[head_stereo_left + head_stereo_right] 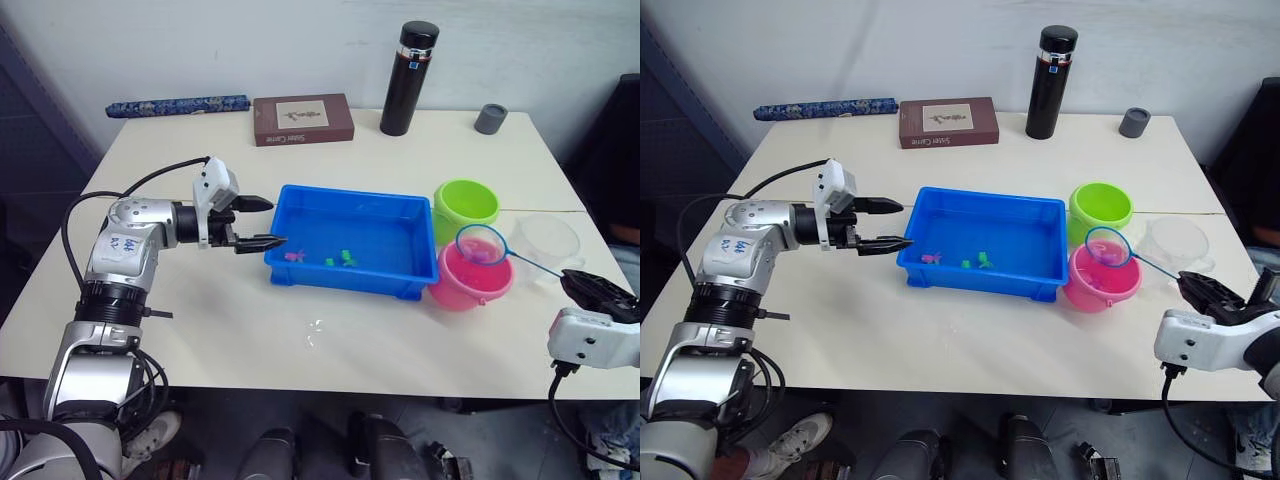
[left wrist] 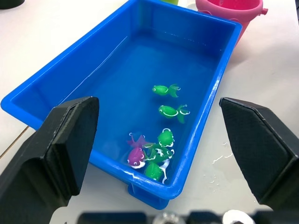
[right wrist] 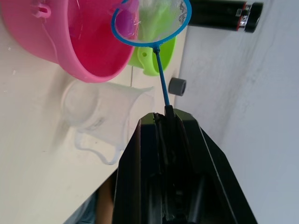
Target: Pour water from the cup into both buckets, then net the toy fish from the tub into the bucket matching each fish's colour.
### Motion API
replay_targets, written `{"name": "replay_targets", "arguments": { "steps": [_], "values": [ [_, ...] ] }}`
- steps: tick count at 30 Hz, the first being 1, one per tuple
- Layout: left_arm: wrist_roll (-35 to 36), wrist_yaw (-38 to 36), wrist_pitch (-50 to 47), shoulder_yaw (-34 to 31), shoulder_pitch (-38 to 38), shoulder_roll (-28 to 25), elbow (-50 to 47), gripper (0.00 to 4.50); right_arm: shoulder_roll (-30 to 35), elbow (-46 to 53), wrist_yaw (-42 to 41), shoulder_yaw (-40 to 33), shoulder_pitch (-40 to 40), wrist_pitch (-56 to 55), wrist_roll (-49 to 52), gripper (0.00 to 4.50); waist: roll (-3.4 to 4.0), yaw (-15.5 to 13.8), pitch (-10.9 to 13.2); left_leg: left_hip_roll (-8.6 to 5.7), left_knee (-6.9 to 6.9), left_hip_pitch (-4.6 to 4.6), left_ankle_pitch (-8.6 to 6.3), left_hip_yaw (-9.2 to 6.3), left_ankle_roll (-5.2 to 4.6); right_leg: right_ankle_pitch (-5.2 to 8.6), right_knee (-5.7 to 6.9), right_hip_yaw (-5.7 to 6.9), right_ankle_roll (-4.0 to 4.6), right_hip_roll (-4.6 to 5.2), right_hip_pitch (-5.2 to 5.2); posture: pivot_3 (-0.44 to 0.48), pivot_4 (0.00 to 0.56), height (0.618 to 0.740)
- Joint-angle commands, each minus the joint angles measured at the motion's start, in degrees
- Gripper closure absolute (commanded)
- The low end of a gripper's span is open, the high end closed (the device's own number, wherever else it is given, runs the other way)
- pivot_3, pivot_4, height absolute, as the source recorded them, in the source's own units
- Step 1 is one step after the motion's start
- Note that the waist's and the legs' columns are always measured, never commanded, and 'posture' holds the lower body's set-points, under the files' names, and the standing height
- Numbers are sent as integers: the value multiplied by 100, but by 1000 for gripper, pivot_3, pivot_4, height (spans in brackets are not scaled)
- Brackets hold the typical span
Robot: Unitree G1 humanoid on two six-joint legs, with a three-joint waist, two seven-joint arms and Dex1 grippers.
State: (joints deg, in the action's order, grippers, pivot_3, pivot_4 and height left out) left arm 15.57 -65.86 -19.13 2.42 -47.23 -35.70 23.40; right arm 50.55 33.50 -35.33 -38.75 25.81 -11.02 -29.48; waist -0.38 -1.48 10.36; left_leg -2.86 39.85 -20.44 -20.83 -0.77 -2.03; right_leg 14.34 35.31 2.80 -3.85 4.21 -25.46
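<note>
Your right hand (image 3: pixel 161 122), clamped on the net (image 1: pixel 482 245), hangs its hoop over the pink bucket (image 1: pixel 468 279) to drop a catch (fish remain in the tub (image 1: pixel 395 212)); your left hand (image 1: pixel 262 222) waits open beside it

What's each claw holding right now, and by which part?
Right claw grips the net by the end of its handle. Left claw is open, holding nothing.
</note>
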Motion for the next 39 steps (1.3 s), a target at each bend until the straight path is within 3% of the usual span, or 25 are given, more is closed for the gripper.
{"name": "replay_targets", "arguments": {
  "steps": [1,21,39],
  "values": [
    [17,-33,90,-64,-134,11,-53,53,-204,3,420,-113,49,-322,-406,4500,0,0,0,0,0,0,0,0,0,0,1,0,0,0,0,0,150,739],
    [-11,-114,123,-44,-196,69,31,53,-1044,-129,2269,-188,503,-1123,-2112,4500,-2,8,-1,-1,8,6,0,9,-1,2,17,-13,3,-2,0,0,150,739],
    [-45,-166,153,-45,-217,65,82,53,-1022,-179,2511,-111,393,-1163,-2287,4500,-2,13,-1,0,8,9,0,12,-3,3,23,-17,6,-5,0,0,150,739]
  ]
}}
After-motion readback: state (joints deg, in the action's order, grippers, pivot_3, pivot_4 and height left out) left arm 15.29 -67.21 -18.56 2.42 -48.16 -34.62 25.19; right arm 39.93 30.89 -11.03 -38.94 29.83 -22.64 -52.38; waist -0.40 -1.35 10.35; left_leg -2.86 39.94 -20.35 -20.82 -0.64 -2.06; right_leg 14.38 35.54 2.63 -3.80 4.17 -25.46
